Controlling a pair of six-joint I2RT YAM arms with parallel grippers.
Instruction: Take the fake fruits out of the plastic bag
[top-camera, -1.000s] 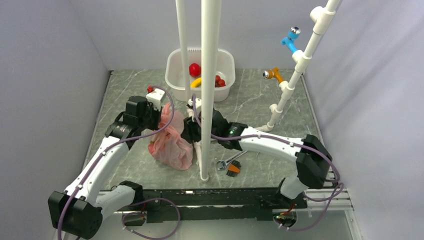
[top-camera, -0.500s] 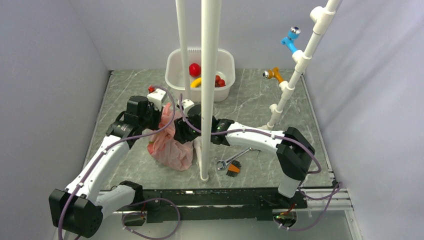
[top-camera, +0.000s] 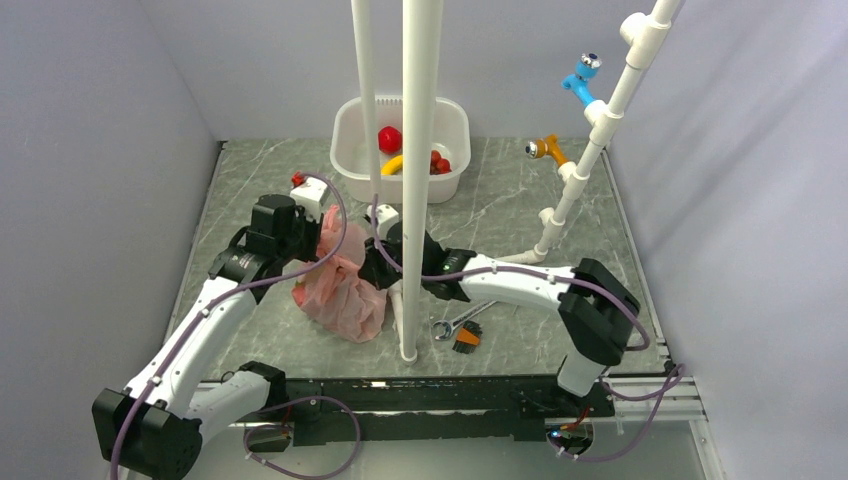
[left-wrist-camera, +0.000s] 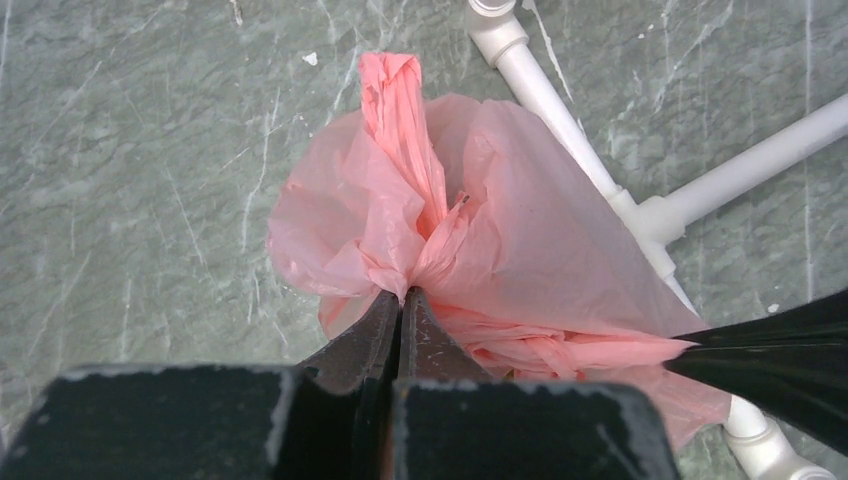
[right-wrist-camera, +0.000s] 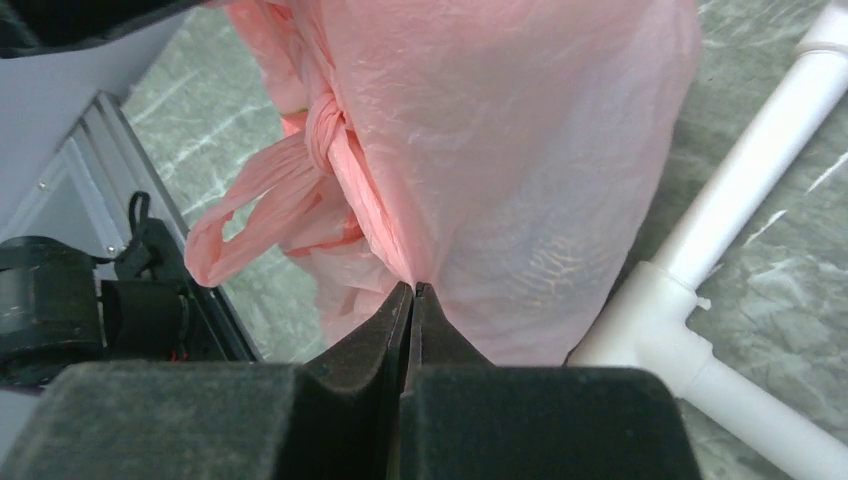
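The pink plastic bag (top-camera: 340, 290) sits bunched on the table between my two arms, and a red piece of its contents shows at its left side. My left gripper (left-wrist-camera: 402, 296) is shut on a gathered fold at the bag's (left-wrist-camera: 520, 230) top. From the other side, my right gripper (right-wrist-camera: 413, 288) is shut on a pinch of the bag's (right-wrist-camera: 500, 150) wall, just below its knotted handles. Fake fruits lie in the white tub (top-camera: 452, 120) at the back: a red round piece (top-camera: 390, 138), a yellow banana (top-camera: 392, 166) and small red pieces (top-camera: 438, 160).
A white pipe pole (top-camera: 415, 180) stands right beside the bag, with its floor pipes (left-wrist-camera: 560, 110) running under and beside it. A wrench (top-camera: 458, 320) and an orange-handled tool (top-camera: 466, 338) lie right of the pole. A slanted pipe (top-camera: 590, 150) carries blue and orange fittings.
My right gripper has gone from open to shut on the bag's wall, after reaching in toward the bag. The left gripper has kept its grip and barely moved.
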